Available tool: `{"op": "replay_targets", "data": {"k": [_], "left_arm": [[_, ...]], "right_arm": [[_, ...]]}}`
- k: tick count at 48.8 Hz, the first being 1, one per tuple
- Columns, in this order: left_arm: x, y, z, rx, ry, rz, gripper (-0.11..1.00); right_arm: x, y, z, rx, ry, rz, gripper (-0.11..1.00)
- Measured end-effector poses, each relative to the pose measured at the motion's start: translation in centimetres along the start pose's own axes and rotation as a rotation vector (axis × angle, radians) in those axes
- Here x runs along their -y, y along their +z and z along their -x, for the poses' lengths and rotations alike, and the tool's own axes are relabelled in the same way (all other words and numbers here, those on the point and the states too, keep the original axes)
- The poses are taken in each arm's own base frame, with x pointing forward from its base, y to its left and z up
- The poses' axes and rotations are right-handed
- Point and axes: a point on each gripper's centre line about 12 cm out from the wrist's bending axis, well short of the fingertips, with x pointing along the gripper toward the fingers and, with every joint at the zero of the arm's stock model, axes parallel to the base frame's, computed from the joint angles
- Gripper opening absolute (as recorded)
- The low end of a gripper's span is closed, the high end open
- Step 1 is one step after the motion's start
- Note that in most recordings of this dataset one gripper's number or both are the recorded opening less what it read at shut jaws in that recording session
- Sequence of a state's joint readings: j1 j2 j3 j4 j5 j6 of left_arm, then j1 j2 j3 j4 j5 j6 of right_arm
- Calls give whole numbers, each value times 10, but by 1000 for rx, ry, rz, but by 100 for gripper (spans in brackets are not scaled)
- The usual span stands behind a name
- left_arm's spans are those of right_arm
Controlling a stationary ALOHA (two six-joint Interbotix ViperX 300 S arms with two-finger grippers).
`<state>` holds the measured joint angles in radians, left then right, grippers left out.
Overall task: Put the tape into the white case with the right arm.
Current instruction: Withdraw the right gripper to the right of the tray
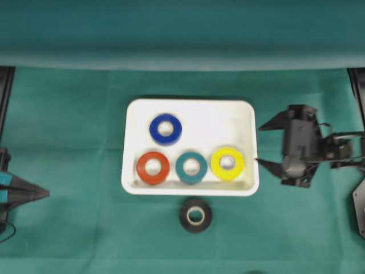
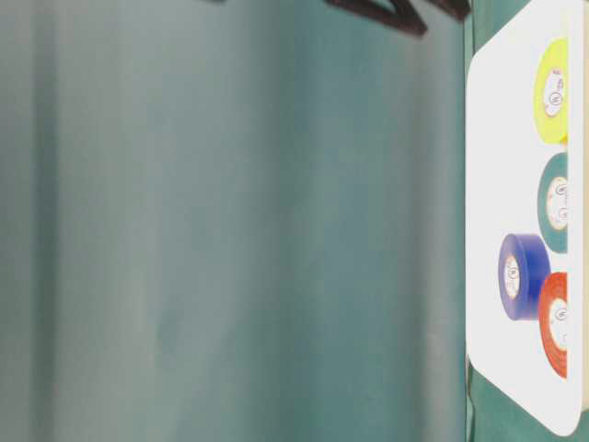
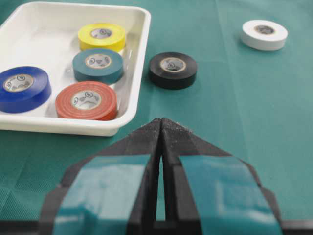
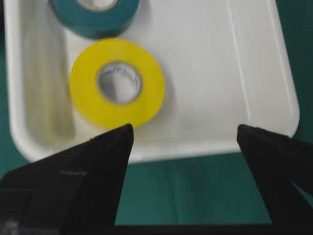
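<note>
The white case (image 1: pixel 245 117) lies mid-table and holds blue (image 1: pixel 165 129), red (image 1: pixel 153 168), teal (image 1: pixel 191 166) and yellow tape (image 1: pixel 227 163) rolls. A black tape roll (image 1: pixel 195 214) lies flat on the cloth just in front of the case. In the left wrist view a white tape roll (image 3: pixel 264 34) sits farther off on the cloth. My all-black right gripper (image 1: pixel 258 145) hovers at the case's right rim, open and empty. In its wrist view the right gripper (image 4: pixel 184 128) looks over the rim (image 4: pixel 195 144) at the yellow roll (image 4: pixel 117 82). My left gripper (image 3: pixel 161 120) is shut at the far left.
Green cloth (image 1: pixel 74 142) covers the table all round the case. A raised cloth-covered edge (image 1: pixel 182 57) runs along the back. The table-level view shows the case (image 2: pixel 502 184) turned sideways at its right edge with the rolls in it.
</note>
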<state>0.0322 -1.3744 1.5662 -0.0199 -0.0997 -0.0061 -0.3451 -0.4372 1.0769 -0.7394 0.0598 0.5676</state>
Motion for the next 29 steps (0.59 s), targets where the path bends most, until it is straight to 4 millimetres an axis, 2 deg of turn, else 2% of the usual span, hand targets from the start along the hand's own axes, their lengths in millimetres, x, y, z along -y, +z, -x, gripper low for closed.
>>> {"op": "replay_targets", "data": {"k": [11,18,29], "left_arm": [[0,0,0,0,-2,0,0],[0,0,0,0,0,0,0],[0,0,0,0,0,-2,0]], "right_arm": [[-6,-33,33,60,5,-11,69],[-9,-45,52,142,8,-12,68],[-12,-56,62,186,13,-39,68]]}}
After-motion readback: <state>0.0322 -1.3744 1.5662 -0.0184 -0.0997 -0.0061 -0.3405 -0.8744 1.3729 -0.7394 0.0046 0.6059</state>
